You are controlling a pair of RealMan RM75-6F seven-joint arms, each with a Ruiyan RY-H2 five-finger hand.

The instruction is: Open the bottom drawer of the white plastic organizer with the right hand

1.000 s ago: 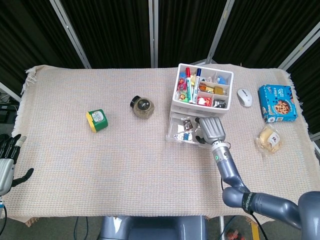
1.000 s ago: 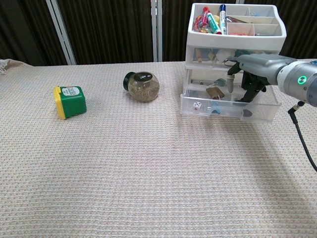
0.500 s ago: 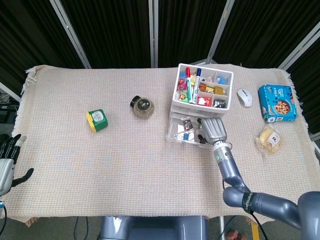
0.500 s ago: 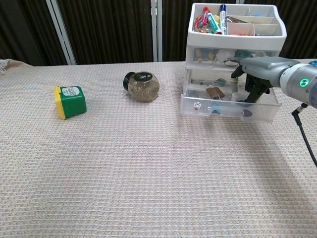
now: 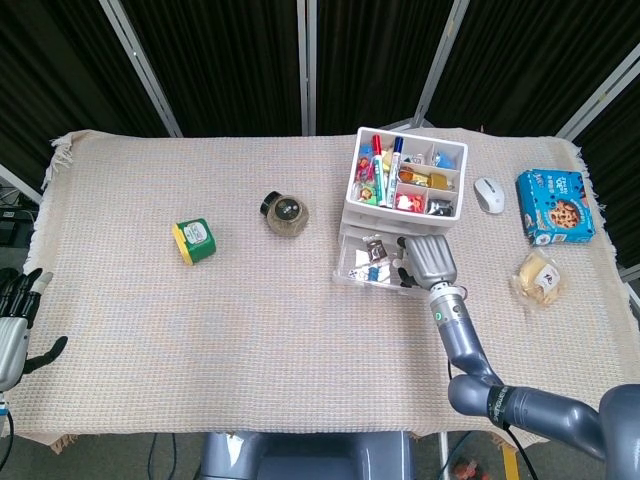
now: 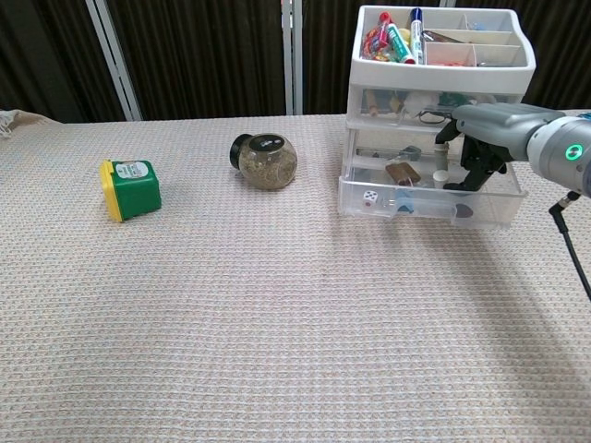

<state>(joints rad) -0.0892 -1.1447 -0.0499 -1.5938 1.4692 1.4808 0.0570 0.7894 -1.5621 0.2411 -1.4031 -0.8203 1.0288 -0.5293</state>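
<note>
Near edge first: left hand [image 5: 14, 318] idle at the table corner, fingers spread, holding nothing. Right hand [image 6: 480, 138] reaching into the bottom drawer [image 6: 429, 196], fingers curled down inside; drawer jutting well out from the organizer [image 5: 400, 190] at mid-table. Risks: dragging the light organizer forward if pulled harder, sliding the drawer clean off its runners and spilling the trinkets, or snagging fingers on the contents. Against the earlier frames: drawer no further out, hand shifted a little to the right, organizer seemingly unmoved
</note>
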